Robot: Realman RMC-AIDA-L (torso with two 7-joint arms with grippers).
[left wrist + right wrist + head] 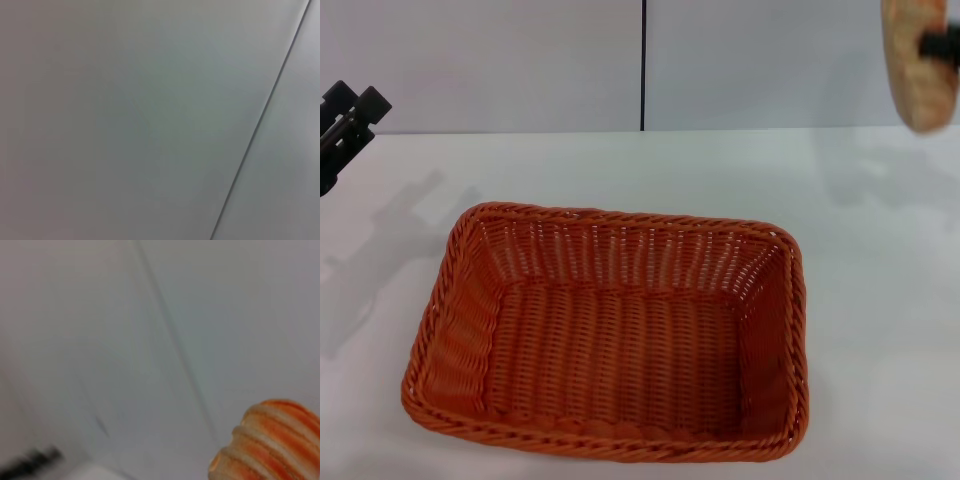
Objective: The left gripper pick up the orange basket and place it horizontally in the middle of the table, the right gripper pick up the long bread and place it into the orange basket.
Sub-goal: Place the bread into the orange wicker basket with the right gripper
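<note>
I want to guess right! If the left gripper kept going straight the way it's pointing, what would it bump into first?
Probably nothing on the table. The left gripper hangs at the far left edge, tilted up and away from the orange basket. Its wrist camera shows only plain wall, so the wall seems first, though depth is unclear.

Pale grey wall [480, 60] with dark vertical seam [643, 65]

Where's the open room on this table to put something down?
Bare table lies right of the orange basket, and behind it to the back edge. The basket's floor is bare too. Tightest: front edge and left, near the left gripper.
</note>
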